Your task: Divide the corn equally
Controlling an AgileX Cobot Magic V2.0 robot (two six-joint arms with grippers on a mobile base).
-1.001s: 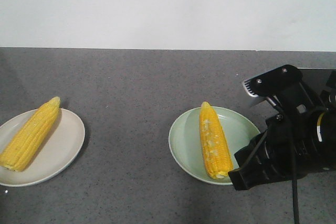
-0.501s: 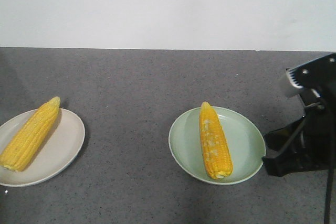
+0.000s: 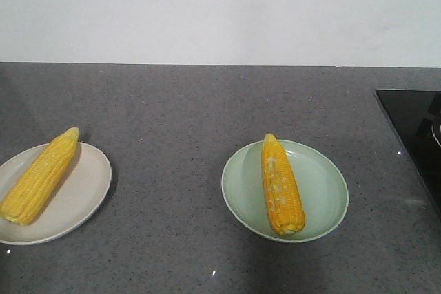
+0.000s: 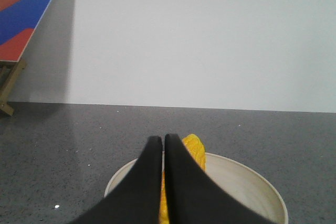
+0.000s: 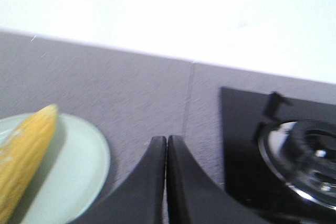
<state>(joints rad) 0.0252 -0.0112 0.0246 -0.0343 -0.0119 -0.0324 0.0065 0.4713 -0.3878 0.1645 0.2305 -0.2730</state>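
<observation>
Pressed together, fingertip to fingertip, on both sides: right gripper (image 5: 166,141) shut with nothing between its black tapered fingers, held back and pointing towards the bare counter between the green plate (image 5: 84,166) and the black hob (image 5: 247,129); left gripper (image 4: 161,141) likewise shut and empty, held back and pointing towards the cream plate (image 4: 247,182) with a cob's tip peeking past its fingers. Neither arm visible in the front view. One corn cob on cream plate (image 3: 40,175) at near left, lying diagonally with its pale tip overhanging the far rim; one corn cob on green plate (image 3: 281,184) right of centre, lying near-to-far, tip pointing far, blunt end at the near rim. Judged already even, one cob per plate, plates well apart. Likely firm and fairly weighty in hand, stiff along the length, unlikely to bend or crush under moderate squeeze; kernel rows bumpy and a little glossy, so probably prone to rolling or slipping if pinched near the tapered tip. Best taken across the thick middle, jaws closing on the round sides. Plates (image 3: 310,163) shallow, smooth and glazed, apparently ceramic, round to slightly oval, so liable to slide on a nudge. Counter (image 3: 179,108) dark grey, speckled, stone-like and matt. Hob glossy, with a metal burner ring. Plain white wall behind.
</observation>
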